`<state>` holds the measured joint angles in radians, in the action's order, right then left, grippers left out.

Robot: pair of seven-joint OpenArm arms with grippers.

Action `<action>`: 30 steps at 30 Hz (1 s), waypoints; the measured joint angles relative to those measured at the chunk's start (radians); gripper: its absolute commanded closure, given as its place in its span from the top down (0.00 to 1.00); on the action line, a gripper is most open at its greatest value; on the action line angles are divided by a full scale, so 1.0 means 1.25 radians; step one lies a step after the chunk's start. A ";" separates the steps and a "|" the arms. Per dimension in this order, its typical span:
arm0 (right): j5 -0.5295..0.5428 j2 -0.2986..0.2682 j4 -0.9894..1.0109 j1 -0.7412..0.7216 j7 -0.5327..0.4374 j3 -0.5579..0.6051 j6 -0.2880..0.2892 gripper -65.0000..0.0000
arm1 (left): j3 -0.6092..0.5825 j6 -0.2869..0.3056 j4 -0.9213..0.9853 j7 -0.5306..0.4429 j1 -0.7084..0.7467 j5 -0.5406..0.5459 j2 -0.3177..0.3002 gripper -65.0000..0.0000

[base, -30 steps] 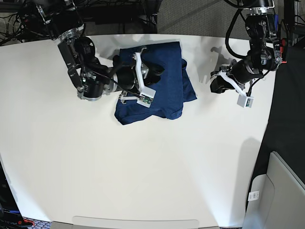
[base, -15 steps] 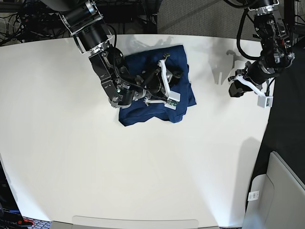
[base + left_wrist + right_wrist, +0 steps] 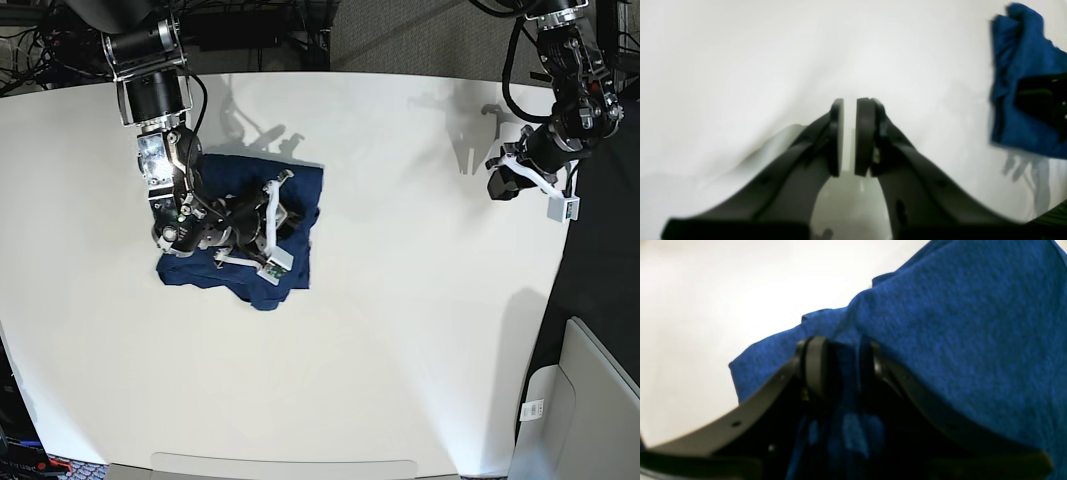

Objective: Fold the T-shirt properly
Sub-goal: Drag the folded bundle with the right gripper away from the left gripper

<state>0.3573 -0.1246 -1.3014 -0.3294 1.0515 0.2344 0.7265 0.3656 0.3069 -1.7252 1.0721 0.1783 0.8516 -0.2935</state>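
From my base view the biggest thing is the white table (image 3: 400, 330), which fills nearly the whole frame. On it, in the upper left part of the frame, sits the T-shirt (image 3: 300, 185), bunched into a rough dark blue lump with a corner hanging down toward the middle. It's nowhere near flat, with lots of overlapping layers.

The right arm (image 3: 155, 120) comes down from the top left of the base view and lies right over the shirt. Its right gripper (image 3: 840, 373) is clenched on a fold of the fabric. In the right wrist view I can see blue cloth running down between the two black fingers (image 3: 816, 366), with more shirt draped over the upper right of that frame and bare table in the upper left.

The left arm (image 3: 570, 90) is way over at the right edge of the base view, well apart from the shirt. The left gripper (image 3: 848, 136) hangs above bare table with nothing in it; its pads (image 3: 863, 136) are nearly together, with just a thin sliver of white between them. The left wrist view is blurry, but the shirt shows at its far right edge.

Past the table, bottom right, there's a grey bin (image 3: 590, 400).
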 measured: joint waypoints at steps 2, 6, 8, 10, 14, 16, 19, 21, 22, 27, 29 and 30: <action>-0.013 -0.023 0.000 -0.008 0.001 -0.010 -0.003 0.27 | 0.000 0.000 0.000 0.000 -0.001 0.000 0.000 0.08; -0.025 -0.077 0.002 -0.026 0.002 -0.013 -0.009 0.27 | 0.000 0.000 0.000 0.001 -0.001 0.000 0.000 0.08; -0.043 -0.093 0.000 -0.036 0.013 -0.015 -0.017 0.27 | 0.000 0.000 0.000 0.000 -0.001 0.000 -0.001 0.08; -0.045 -0.102 -0.038 -0.032 0.056 -0.016 -0.029 0.27 | -0.002 0.000 0.000 0.000 -0.001 0.000 0.000 0.08; 0.079 -0.141 -0.228 0.038 0.181 -0.012 -0.031 0.27 | -0.004 0.000 0.000 0.000 -0.003 0.000 0.000 0.08; 0.147 -0.164 -0.297 0.062 0.182 -0.010 -0.024 0.27 | -0.004 0.000 -0.001 0.000 -0.003 -0.001 0.009 0.08; 0.195 -0.227 -0.389 0.140 0.170 -0.066 -0.024 0.24 | -0.002 0.000 -0.002 0.000 -0.002 -0.002 0.031 0.08; 0.202 -0.254 -0.425 0.215 0.195 -0.127 -0.026 0.19 | -0.001 -0.002 -0.011 0.000 0.000 -0.003 0.032 0.08; 0.220 -0.263 -0.436 0.242 0.197 -0.150 -0.024 0.18 | -0.001 -0.001 -0.024 0.001 0.000 -0.005 0.035 0.08; 0.240 -0.303 -0.481 0.340 0.183 -0.272 -0.024 0.17 | -0.004 0.002 -0.057 -0.002 0.007 0.003 0.034 0.08; 0.214 -0.309 -0.462 0.352 0.192 -0.284 -0.025 0.17 | -0.005 0.002 -0.056 0.001 0.013 0.003 0.035 0.08; 0.205 -0.305 -0.450 0.349 0.188 -0.281 -0.026 0.17 | -0.005 0.002 -0.056 0.001 0.013 0.002 0.036 0.08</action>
<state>0.6140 -0.5056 -1.8637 0.1066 1.2861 -0.1165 0.6941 0.3599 0.3099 -1.7958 1.0733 0.1944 0.8547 -0.2489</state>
